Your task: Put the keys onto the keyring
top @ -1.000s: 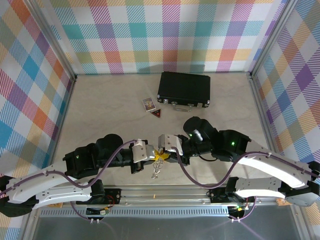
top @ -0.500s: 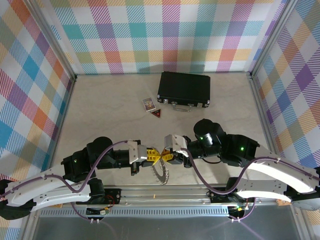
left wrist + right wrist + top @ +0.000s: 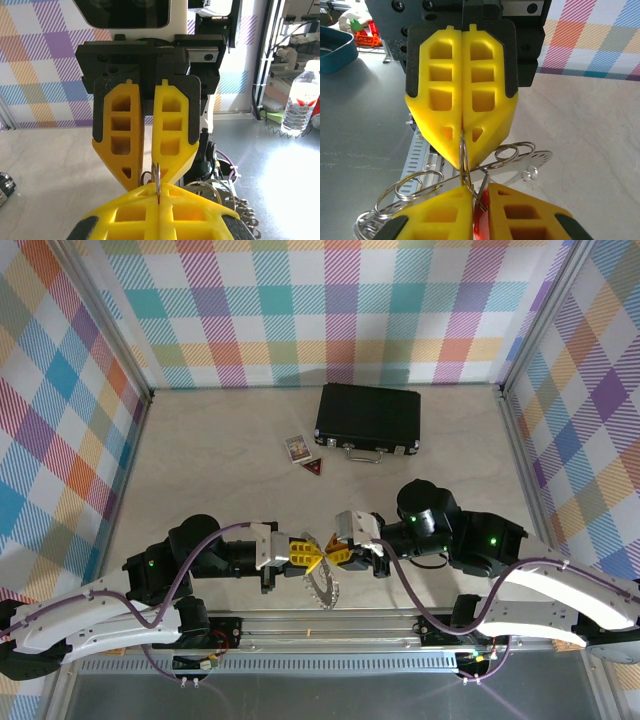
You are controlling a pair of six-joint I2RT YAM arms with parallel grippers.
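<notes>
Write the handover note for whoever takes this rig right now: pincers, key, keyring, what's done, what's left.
Left pincer: shut on a wire loop of the keyring, the rest of which hangs below it.
Right pincer: shut on the red-headed key, tip to tip with the left.
Done: key and keyring are both gripped, off the table and brought together.
Left: the frames do not show the key on the ring. Thread it on, check it, then release.
</notes>
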